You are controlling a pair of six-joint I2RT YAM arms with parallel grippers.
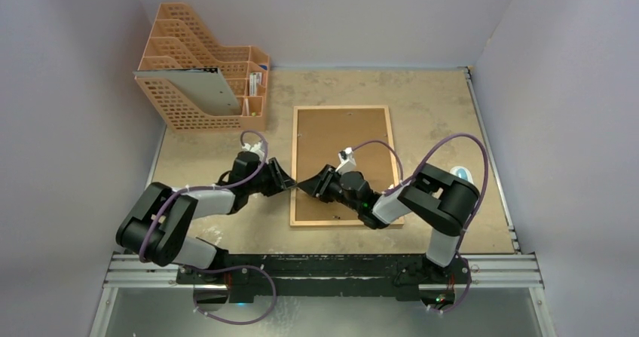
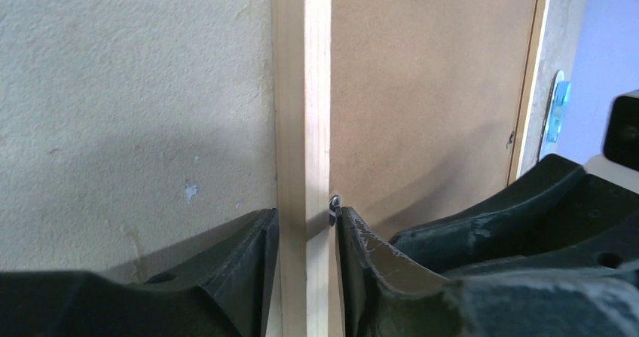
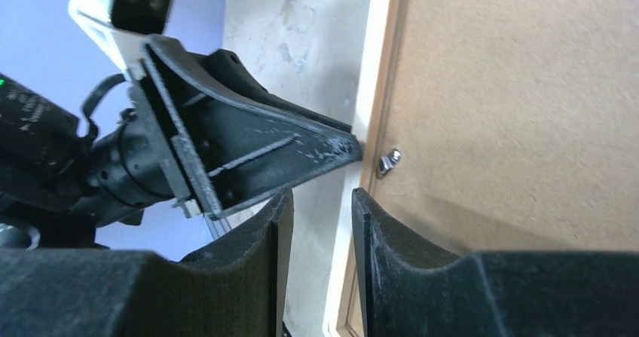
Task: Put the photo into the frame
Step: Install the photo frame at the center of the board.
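At the frame's (image 2: 301, 88) left rail, left gripper (image 2: 305, 216) straddles the wood, grip unclear; right gripper (image 3: 322, 197) stands spread.

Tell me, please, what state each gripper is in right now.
Left gripper: straddles thin light-wood frame edge; grip cannot be told.
Right gripper: open, holding nothing.

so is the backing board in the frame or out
In: the hardboard backing lies flat inside the wooden frame, whose rails border it.

Pale lilac walls (image 1: 324, 13), mottled beige tabletop (image 1: 441, 126), soft even light
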